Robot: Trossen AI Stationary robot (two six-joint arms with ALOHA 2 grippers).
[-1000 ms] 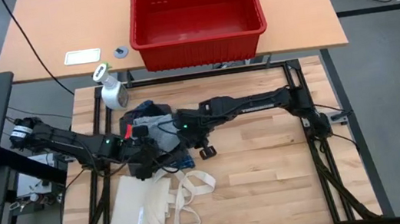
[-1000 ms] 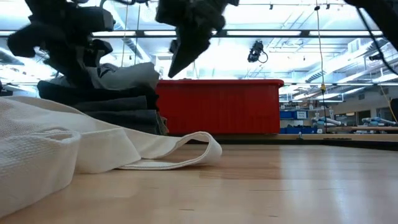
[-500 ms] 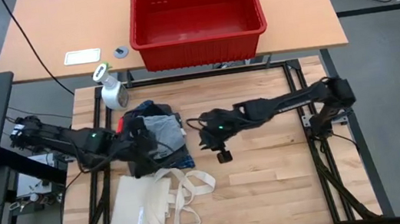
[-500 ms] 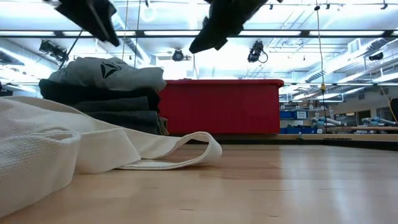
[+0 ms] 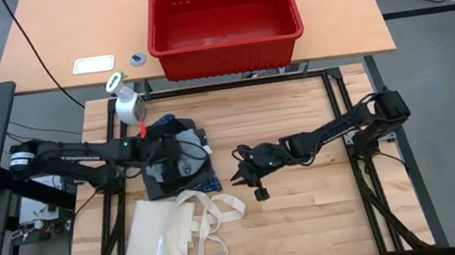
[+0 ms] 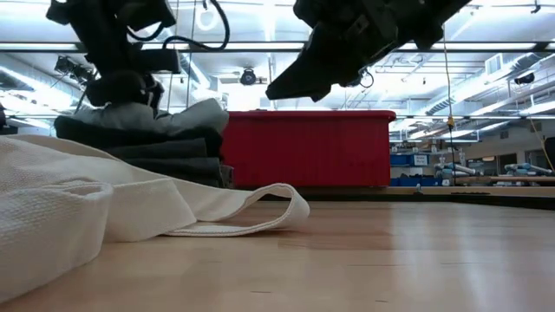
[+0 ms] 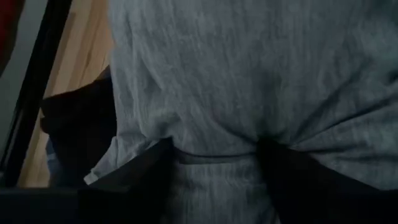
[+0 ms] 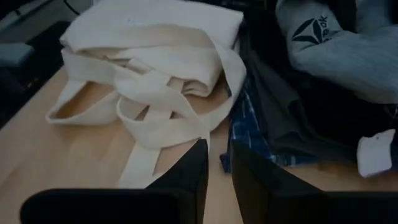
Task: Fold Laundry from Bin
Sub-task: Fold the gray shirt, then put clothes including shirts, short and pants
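Right tool (image 5: 238, 177) withdrawn from soft laundry (image 5: 180, 156).

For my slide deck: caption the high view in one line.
Left gripper presses the folded laundry stack; right gripper hovers beside it, empty red bin beyond.
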